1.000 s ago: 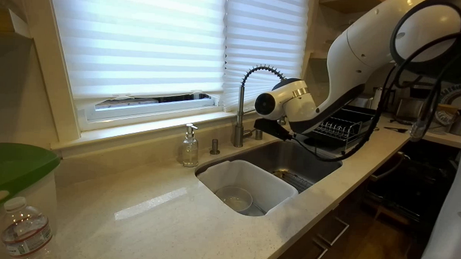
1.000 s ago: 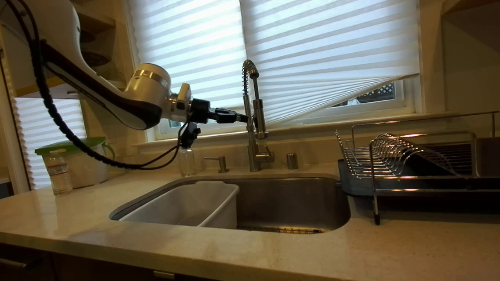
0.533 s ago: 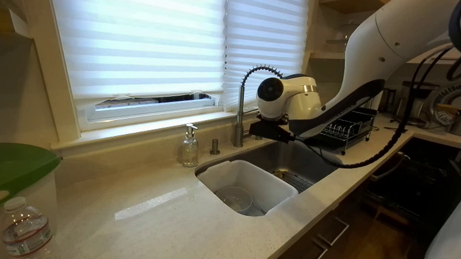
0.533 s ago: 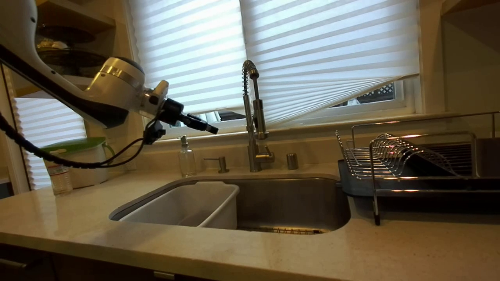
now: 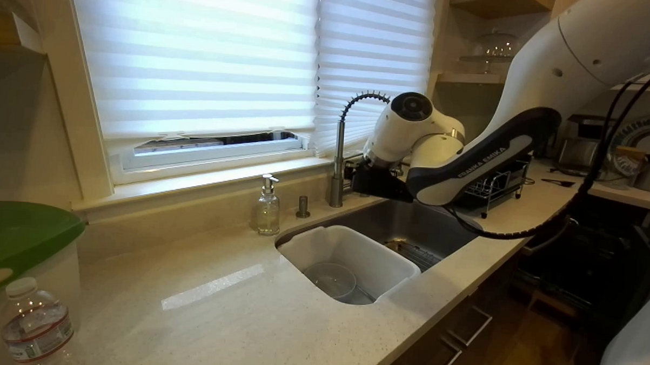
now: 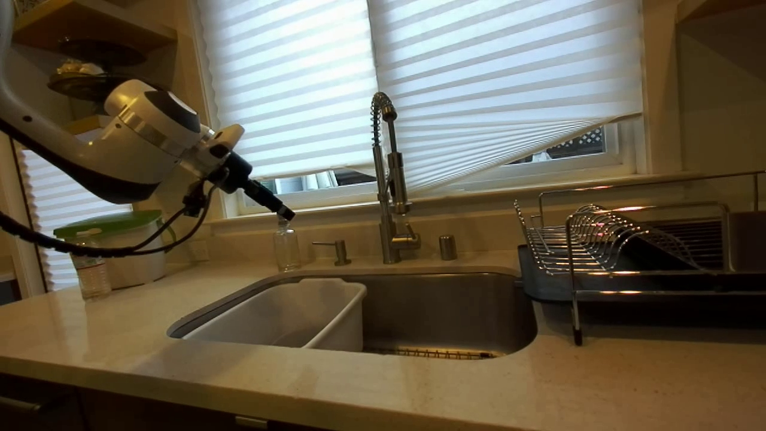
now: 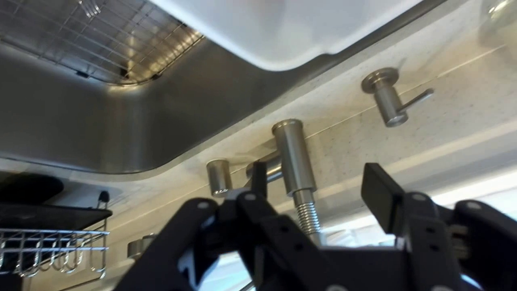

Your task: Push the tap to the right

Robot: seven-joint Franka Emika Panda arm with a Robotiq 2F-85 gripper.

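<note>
The tap [image 6: 388,233] is a tall slim silver faucet with a coiled arch, upright behind the sink; it shows in both exterior views, its column [image 5: 339,150] partly beside the wrist. My gripper [image 6: 287,214] points down at a slant, left of the tap and apart from it, its fingertips in front of the soap bottle's top in that view. In the wrist view the gripper [image 7: 317,178] stands open with a wide gap. The tap's column [image 7: 297,157] shows beyond that gap, not held. The wrist hides most of the fingers in an exterior view.
A white tub [image 5: 349,259] sits in the steel sink [image 6: 449,305]. Along the back edge are a clear soap bottle [image 5: 269,210], a short metal pump [image 6: 340,251] and a metal cap [image 6: 447,246]. A wire dish rack [image 6: 622,239] stands right of the sink.
My gripper has drawn back from beside the tap's column, to the left in an exterior view, and tilted further downward. Its fingers have opened. The tap looks the same.
</note>
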